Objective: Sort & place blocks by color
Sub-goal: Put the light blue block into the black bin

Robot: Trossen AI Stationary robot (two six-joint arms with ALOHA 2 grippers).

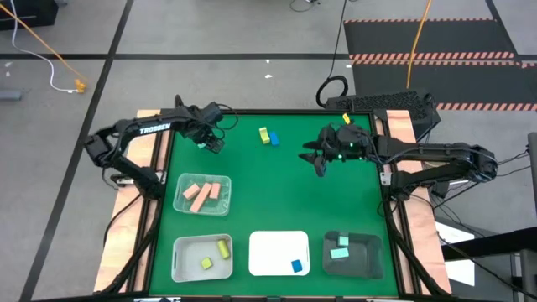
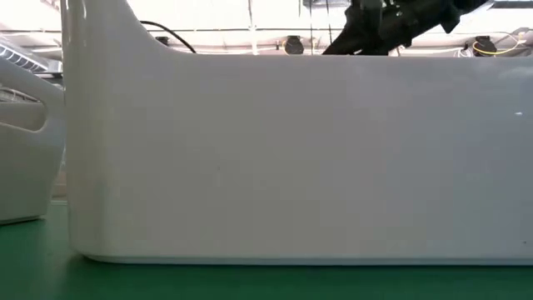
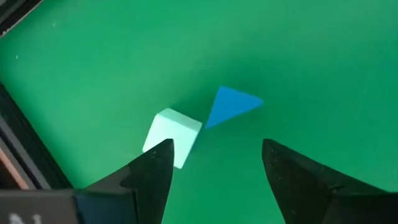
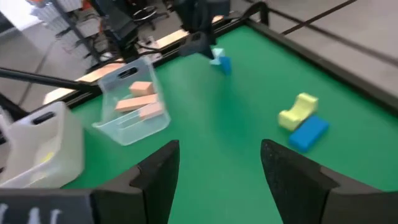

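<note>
Green felt holds four unsorted blocks: my part-open left gripper point(image 3: 214, 165) hovers over mint cube point(image 3: 171, 134) and blue wedge point(image 3: 229, 104); right gripper point(image 4: 217, 165) open too.

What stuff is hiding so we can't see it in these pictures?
- Low view: a white plastic tray wall fills the picture, hiding the table and all blocks.
- High view: the left pincer covers the pale mint cube and blue triangular block.
- High view: the right pincer's fingers hide no block.
</note>
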